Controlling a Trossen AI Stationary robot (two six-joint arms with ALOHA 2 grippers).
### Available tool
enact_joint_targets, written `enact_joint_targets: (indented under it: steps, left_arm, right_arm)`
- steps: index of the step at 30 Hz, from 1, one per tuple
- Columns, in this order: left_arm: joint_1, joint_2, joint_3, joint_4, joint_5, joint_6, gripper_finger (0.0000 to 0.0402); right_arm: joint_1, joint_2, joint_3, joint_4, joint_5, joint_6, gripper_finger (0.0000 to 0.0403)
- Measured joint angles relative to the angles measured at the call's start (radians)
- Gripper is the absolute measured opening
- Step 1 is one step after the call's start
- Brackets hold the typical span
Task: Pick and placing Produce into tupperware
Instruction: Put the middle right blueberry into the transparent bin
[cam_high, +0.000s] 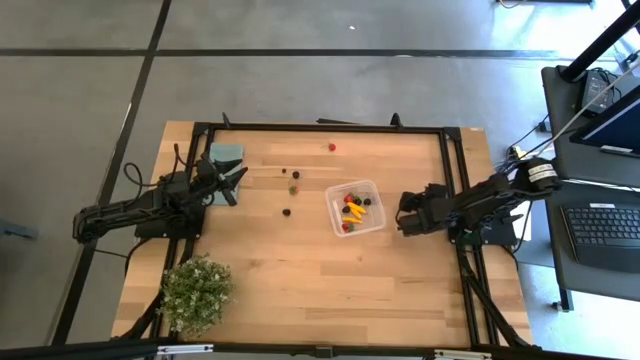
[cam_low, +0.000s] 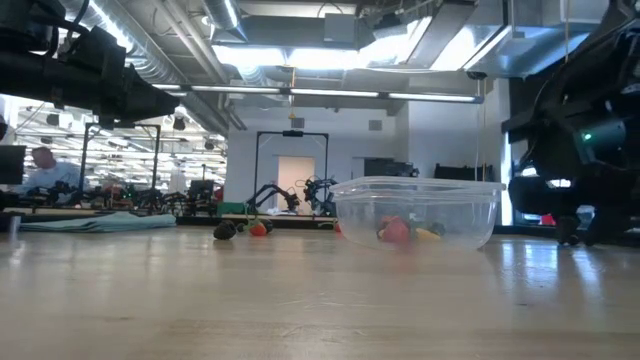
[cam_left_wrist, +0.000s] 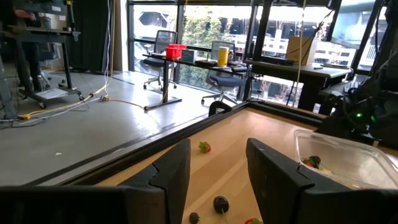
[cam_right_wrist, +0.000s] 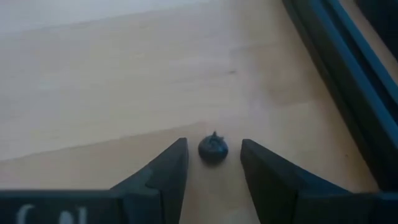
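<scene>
So the wooden tabletop (cam_high: 300, 280) has a bushy potted plant (cam_high: 196, 290) in the near-left corner and a flat teal rectangle (cam_high: 226, 152) by the left arm. The clear tupperware (cam_high: 356, 208) sits right of centre and already holds a handful of produce, red, yellow and dark bits. A few loose pieces lie out on the wood to its left: a red one (cam_high: 332, 146) near the far edge, and some dark ones (cam_high: 286, 212) between the left arm and the container. The right end effector (cam_right_wrist: 213, 163) is down low just right of the tupperware, fingers parted, with a small dark round piece (cam_right_wrist: 213, 148) sitting right between them, not gripped as far as I can tell. The left end effector (cam_left_wrist: 217, 174) hovers by the teal rectangle, also released and empty, pointing toward the loose bits. Looks like the pick step on that dark piece; next it'd need to close gently, lift, and carry it over the container's rim.
</scene>
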Motion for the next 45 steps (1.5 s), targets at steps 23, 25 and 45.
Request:
enact_joint_targets:
  steps: [23, 25, 45]
  left_arm:
    - [0.0, 0.0, 0.0, 0.0, 0.0, 0.001, 0.0149]
    - [0.0, 0.0, 0.0, 0.0, 0.0, 0.001, 0.0149]
    - [0.0, 0.0, 0.0, 0.0, 0.0, 0.002, 0.0149]
  right_arm:
    - [-0.024, 0.039, -0.005, 0.023, 0.023, -0.048, 0.0156]
    - [-0.024, 0.039, -0.005, 0.025, 0.022, -0.048, 0.0156]
    - [-0.024, 0.039, -0.005, 0.043, 0.022, -0.05, 0.0073]
